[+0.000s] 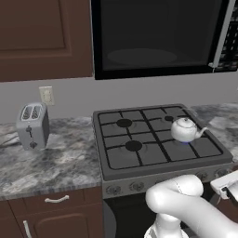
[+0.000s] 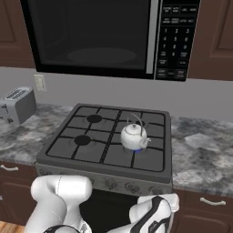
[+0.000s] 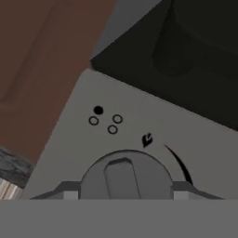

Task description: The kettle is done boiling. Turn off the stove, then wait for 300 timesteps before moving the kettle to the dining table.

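I've got my gripper (image 3: 125, 197) closed on the stove (image 1: 158, 135) knob (image 3: 125, 179), gripped between the fingers (image 3: 65, 194); kettle (image 1: 185, 129) sits beyond.

A grey two-slot toaster (image 1: 32, 125) is set upright on the marbled grey counter (image 1: 65, 158), near a white wall outlet (image 1: 46, 95). A black microwave (image 2: 104, 38) with a keypad at its right is mounted above. Dark brown cabinets (image 1: 44, 37) are seen above, and drawers with silver handles (image 1: 56, 200) below the counter.

White kettle (image 1: 185, 129) upright on stove (image 1: 139, 139).
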